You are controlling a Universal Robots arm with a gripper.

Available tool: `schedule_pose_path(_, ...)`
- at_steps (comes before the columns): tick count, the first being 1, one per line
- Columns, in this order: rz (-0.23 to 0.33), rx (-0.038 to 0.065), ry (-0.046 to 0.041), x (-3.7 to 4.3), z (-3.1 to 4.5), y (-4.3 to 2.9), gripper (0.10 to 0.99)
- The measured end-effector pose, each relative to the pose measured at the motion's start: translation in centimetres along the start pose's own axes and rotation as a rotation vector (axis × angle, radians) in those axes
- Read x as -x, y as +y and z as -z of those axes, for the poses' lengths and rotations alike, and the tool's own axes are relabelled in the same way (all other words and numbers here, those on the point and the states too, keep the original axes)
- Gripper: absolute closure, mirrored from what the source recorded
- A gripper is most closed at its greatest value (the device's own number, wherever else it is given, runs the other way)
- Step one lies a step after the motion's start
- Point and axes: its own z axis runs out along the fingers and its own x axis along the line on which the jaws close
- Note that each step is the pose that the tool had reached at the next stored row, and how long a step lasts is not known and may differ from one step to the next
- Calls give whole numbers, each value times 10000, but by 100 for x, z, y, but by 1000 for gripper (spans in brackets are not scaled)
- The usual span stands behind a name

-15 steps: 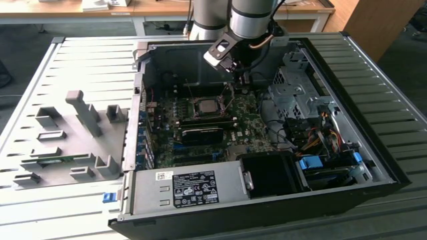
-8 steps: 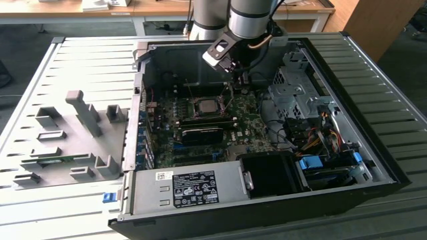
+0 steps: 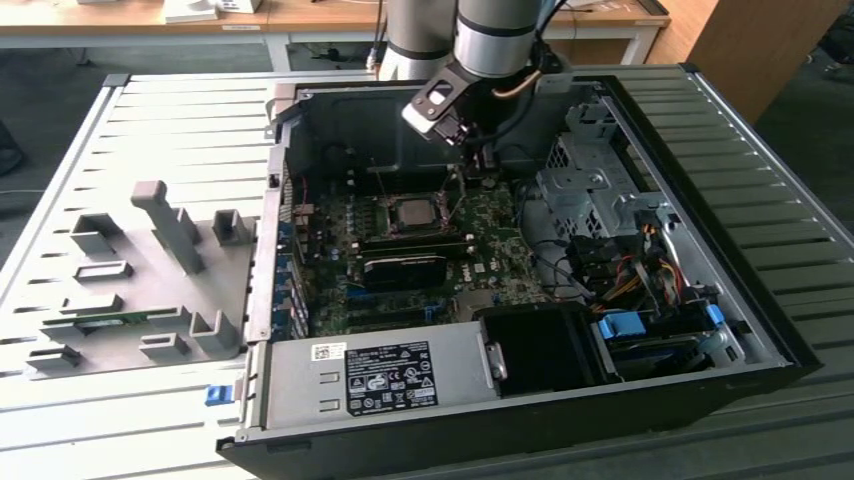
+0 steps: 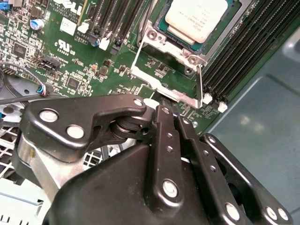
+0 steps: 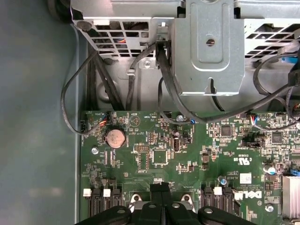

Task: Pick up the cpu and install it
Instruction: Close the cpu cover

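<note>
The cpu (image 3: 411, 211), a square chip with a silver-grey top, lies flat in the socket on the green motherboard (image 3: 434, 295) inside the open computer case. In the second wrist view the cpu (image 4: 197, 18) sits inside the metal socket frame (image 4: 159, 89), with the thin lever (image 4: 200, 84) along one side. My gripper (image 3: 483, 160) hangs just above the board beside the socket, toward the exterior view's right. Its black fingers (image 4: 165, 123) are pressed together with nothing between them, their tips (image 5: 161, 188) close to the frame's edge.
Black memory slots (image 4: 234, 61) run beside the socket. A metal drive cage (image 3: 587, 180) with cables (image 5: 164, 89) stands at the exterior view's right. The power supply (image 3: 387, 375) fills the case's near corner. Grey fixture blocks (image 3: 167, 225) stand on the slatted table at the left.
</note>
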Motion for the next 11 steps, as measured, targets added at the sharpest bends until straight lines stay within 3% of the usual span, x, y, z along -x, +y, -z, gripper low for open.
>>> schedule_pose_path(11, 0, 0, 0, 2, -11, -124, 980)
